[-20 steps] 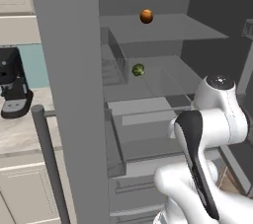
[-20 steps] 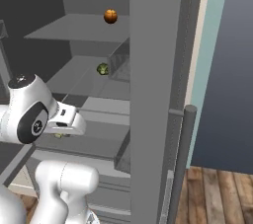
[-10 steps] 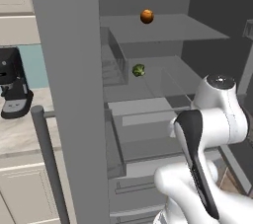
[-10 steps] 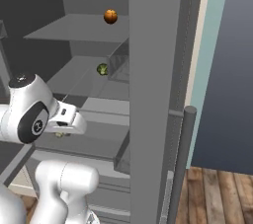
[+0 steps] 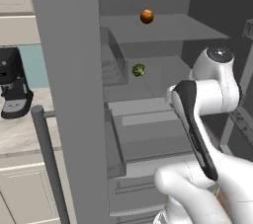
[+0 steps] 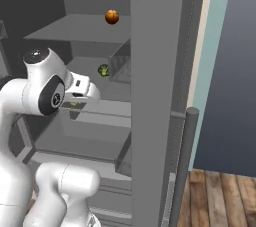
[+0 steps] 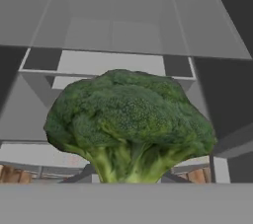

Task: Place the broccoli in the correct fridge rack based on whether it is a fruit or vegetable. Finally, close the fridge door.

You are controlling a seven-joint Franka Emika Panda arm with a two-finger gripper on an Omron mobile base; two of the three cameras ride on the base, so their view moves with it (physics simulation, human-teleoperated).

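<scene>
Jaws: clamped on the broccoli — held before the open fridge.
Middle fridge rack: another small green floret lies on it.
Upper shelf: an orange fruit.
Drawer: pulled out below the rack.

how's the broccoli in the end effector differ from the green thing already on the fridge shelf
The broccoli is held off the rack by the shut end effector; the green vegetable rests on the fridge rack. The broccoli hangs before the drawers; the green vegetable sits deeper inside. Both are green and bumpy.
</scene>
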